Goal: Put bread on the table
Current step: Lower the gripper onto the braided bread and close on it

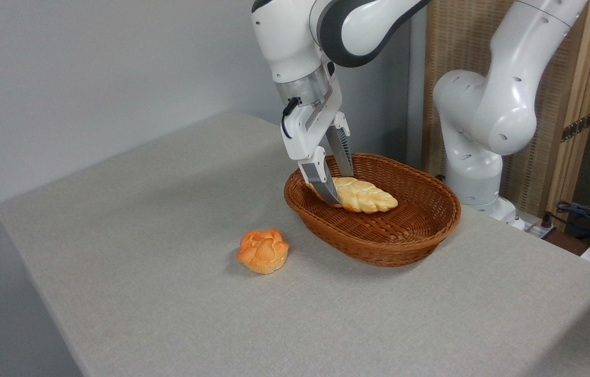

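Although the tool [337, 184] is already down inside the brown oval wicker basket [420, 230], we judge the task to be at an early stage: the long braided loaf of bread, pale golden-yellow with browned ridges [360, 195], lies in the basket, and none of it rests on the light grey-beige fabric tabletop [169, 293].

We see the two fingers of the tool spread, one on each side of the loaf's left end. The nearer finger crosses in front of that end and hides part of it; the farther finger stands behind the loaf, close to the basket's back wall. Whether either finger presses the crust we cannot tell, so we would not call the loaf gripped. The rest of the loaf stretches away to the right of the tool, toward the middle of the basket, its tapered right end free.

What is left, as we read it, is closing on the loaf, lifting it clear of the basket rim, carrying it over bare fabric and setting it down.

To the lower left of the tool, well apart from it and outside the basket, a small round orange knotted bun [263, 252] sits on the tabletop; we take it to be no part of this job.
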Available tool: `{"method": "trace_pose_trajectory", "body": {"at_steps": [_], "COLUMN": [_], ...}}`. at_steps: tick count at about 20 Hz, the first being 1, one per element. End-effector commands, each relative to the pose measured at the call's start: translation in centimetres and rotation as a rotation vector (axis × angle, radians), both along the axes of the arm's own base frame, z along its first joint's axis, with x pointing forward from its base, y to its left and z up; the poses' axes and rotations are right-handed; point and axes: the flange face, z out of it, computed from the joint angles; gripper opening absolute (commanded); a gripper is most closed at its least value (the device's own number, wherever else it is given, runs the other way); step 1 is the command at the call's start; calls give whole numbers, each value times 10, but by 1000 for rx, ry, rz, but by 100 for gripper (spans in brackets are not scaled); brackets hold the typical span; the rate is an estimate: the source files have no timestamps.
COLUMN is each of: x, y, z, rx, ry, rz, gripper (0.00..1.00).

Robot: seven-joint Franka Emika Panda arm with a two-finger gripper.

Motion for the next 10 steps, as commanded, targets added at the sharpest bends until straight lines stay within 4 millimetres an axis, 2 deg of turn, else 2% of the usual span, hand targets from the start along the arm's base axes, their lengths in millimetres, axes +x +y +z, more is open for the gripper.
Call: {"method": "trace_pose_trajectory", "body": {"at_steps": [1,3,4,5,6,7,10], "x": [5,5,5,5,6,6,6], "y": [-1,-1,-1,-1,-1,-1,-1], "z": [-8,-9,-9,-9,-9,-9,-9], "rx": [14,15,15,15,15,15,13], "ry": [0,3,3,5,5,5,8], "rz": [-28,-28,-28,-27,-27,-27,-27], "gripper": [99,98,87,70,48,40,37]}}
